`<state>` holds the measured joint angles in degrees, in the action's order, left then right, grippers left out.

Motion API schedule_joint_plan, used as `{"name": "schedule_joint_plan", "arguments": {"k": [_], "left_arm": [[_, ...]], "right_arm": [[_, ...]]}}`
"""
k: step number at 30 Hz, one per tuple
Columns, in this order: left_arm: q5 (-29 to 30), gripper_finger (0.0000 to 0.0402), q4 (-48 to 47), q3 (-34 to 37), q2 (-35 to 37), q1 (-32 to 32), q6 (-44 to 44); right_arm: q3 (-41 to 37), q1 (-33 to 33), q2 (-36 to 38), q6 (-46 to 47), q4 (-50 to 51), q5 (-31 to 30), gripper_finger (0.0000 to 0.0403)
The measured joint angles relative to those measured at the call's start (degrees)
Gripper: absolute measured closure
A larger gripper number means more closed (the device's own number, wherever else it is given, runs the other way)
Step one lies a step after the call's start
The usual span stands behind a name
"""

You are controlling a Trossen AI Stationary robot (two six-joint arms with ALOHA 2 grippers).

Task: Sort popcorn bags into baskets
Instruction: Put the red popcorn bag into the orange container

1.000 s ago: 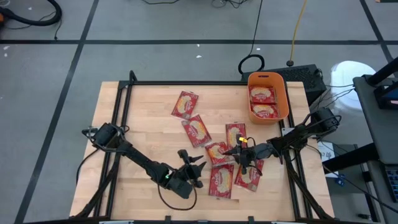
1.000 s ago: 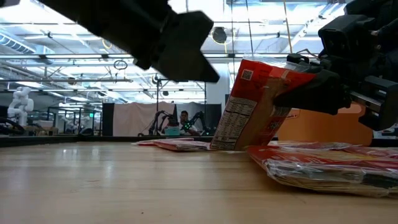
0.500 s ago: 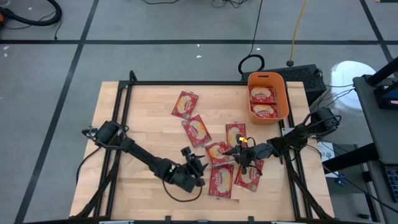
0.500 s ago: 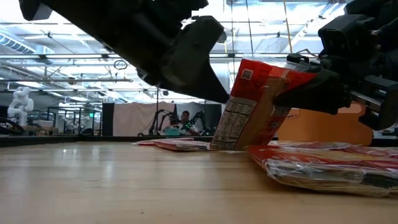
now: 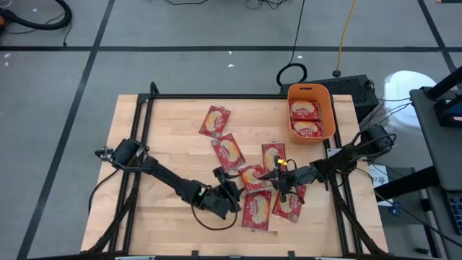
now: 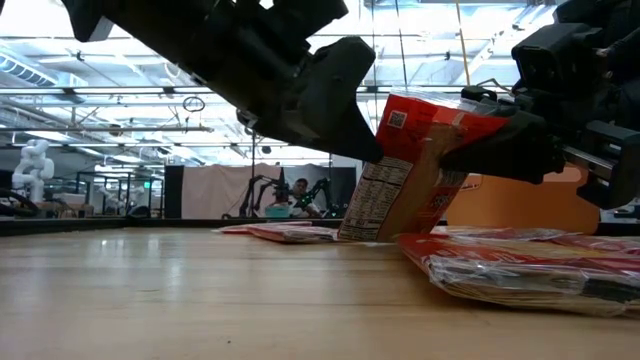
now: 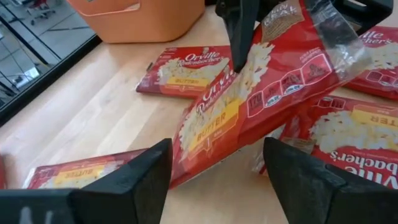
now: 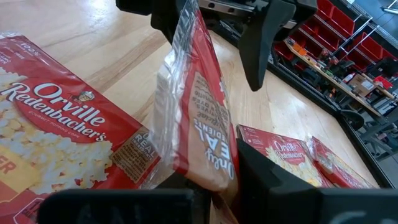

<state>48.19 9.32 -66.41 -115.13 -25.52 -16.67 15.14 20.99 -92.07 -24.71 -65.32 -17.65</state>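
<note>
My right gripper (image 5: 277,175) is shut on one red popcorn bag (image 6: 410,165), which stands tilted near the table's right middle. Its lower edge (image 6: 358,236) rests on the wood. Left of that bag, my left gripper (image 5: 231,189) is open; in the left wrist view its fingers (image 7: 130,183) stand wide apart in front of the bag (image 7: 249,106), touching nothing. Several more popcorn bags (image 5: 229,152) lie flat around them. The orange basket (image 5: 326,108) at the far right holds two bags (image 5: 306,119). My right gripper pinches the bag between its two fingers near the bag's raised end (image 8: 208,165). One finger (image 7: 239,31) lies across the printed face. The fingers come almost level from the table's right side. The bag leans steeply, upper end lifted, lower edge on the table.
Flat bags lie at the far middle (image 5: 215,120), beside the held one (image 5: 273,155) and near the front edge (image 5: 257,209) (image 5: 287,206). Bare wood (image 5: 159,130) spreads over the table's left half. A black frame (image 5: 216,96) rims the table.
My left gripper has travelled toward the table's right edge, closing in on the tilted bag. My right gripper and its bag have kept still.
</note>
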Motion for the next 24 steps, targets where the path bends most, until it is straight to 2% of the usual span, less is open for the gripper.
{"name": "schedule_joint_plan", "arguments": {"k": [8,11,16,20,24], "left_arm": [[-1.42,0.0166,0.73,0.00,-0.02,0.01,0.00],[-3.68,0.0156,2.11,0.00,-0.02,0.55,0.15],[-3.77,0.0132,3.91,0.00,-0.02,1.39,3.01],[-7.87,0.0127,5.49,0.00,-0.02,2.11,6.45],[-10.69,0.0145,5.99,0.00,-0.02,2.73,8.09]], "right_arm": [[0.00,0.00,0.00,0.00,0.02,-0.01,0.0364],[0.00,0.00,0.00,0.00,0.04,0.00,0.0364],[0.00,0.00,0.00,0.00,0.04,0.00,0.0364],[0.00,0.00,0.00,0.00,0.04,0.00,0.0364],[0.00,0.00,0.00,0.00,0.04,0.00,0.0364]]}}
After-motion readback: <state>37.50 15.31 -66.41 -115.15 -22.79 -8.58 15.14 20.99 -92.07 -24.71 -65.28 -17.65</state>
